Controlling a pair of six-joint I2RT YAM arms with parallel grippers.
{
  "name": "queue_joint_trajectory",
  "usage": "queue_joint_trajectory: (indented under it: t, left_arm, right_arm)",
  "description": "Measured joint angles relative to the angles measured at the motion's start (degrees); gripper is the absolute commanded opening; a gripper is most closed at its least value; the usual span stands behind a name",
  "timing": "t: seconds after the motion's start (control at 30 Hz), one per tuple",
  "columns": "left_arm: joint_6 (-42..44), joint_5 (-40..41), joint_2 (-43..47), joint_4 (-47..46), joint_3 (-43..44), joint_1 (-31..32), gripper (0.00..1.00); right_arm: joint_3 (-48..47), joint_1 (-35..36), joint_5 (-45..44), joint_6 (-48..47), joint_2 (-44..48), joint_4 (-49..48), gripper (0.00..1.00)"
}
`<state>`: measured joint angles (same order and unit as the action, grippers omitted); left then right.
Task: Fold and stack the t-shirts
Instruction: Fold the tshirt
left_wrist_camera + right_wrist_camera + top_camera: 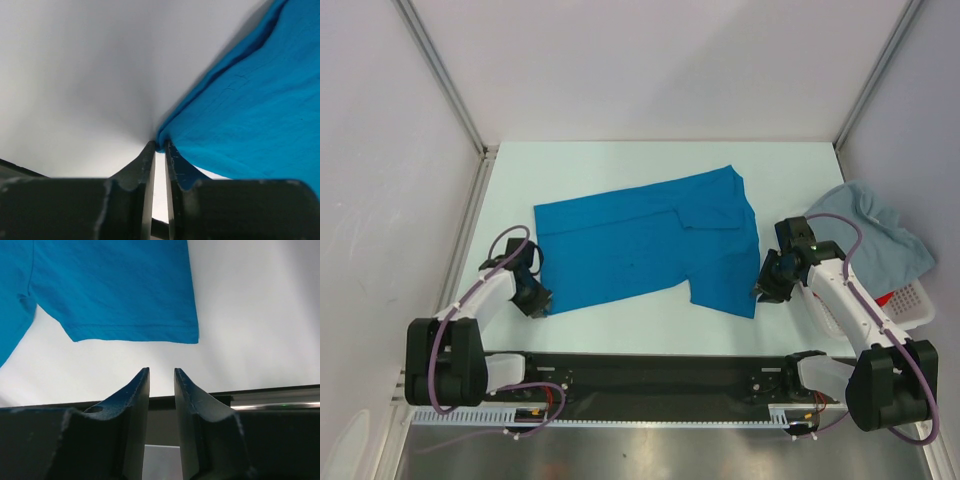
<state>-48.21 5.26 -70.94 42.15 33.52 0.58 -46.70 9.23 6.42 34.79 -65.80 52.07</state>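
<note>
Left gripper [160, 145] jaws nearly together, tips pinching near-left corner of bright blue t-shirt [640, 245]. Shirt spread flat on white table [620, 165], long axis left-right; thin soft knit, lightly creased. Right gripper [161, 371] part open, empty; stitched hem just ahead of tips, not touching; right arm nearer that end. Pale grey-blue t-shirt [880, 225] crumpled over white slatted basket [918, 300], far right.

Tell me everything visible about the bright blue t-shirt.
The bright blue t-shirt is plain soft cloth, lightly wrinkled, spread sideways on the pale table, a short sleeve with a stitched hem pointing toward the near edge. The left gripper pinches its near left corner; the right gripper, jaws open, sits just short of that sleeve without touching.
</note>
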Motion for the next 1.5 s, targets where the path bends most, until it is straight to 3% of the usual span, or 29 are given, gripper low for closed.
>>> queue_joint_trajectory:
  t: [0.1,0.27,0.63,0.83,1.07,1.5]
  left_arm:
    - [0.52,-0.76,-1.27,-0.17,0.81,0.0,0.0]
    - [0.81,-1.05,-1.81,0.0,1.31,0.0,0.0]
    - [0.68,-1.01,0.15,-2.64,0.94,-0.02,0.0]
    - [0.7,-1.16,1.42,-3.06,0.94,-0.02,0.0]
    - [0.7,-1.36,1.81,-3.1,0.96,-0.02,0.0]
    - [0.7,-1.97,2.25,-3.26,0.96,-0.02,0.0]
  right_arm:
    - [0.0,0.0,-0.09,0.33,-0.15,-0.02,0.39]
    - [0.13,-0.09,-0.13,1.27,-2.34,-0.42,0.48]
    - [0.98,-0.46,-2.01,3.48,-11.26,-4.39,0.31]
    - [1.86,-0.5,-5.16,4.04,-13.0,-7.72,0.33]
    - [0.61,-0.61,-9.77,2.84,-16.96,-11.5,0.41]
    - [-1.16,0.26,-14.01,1.27,-21.42,-15.89,0.4]
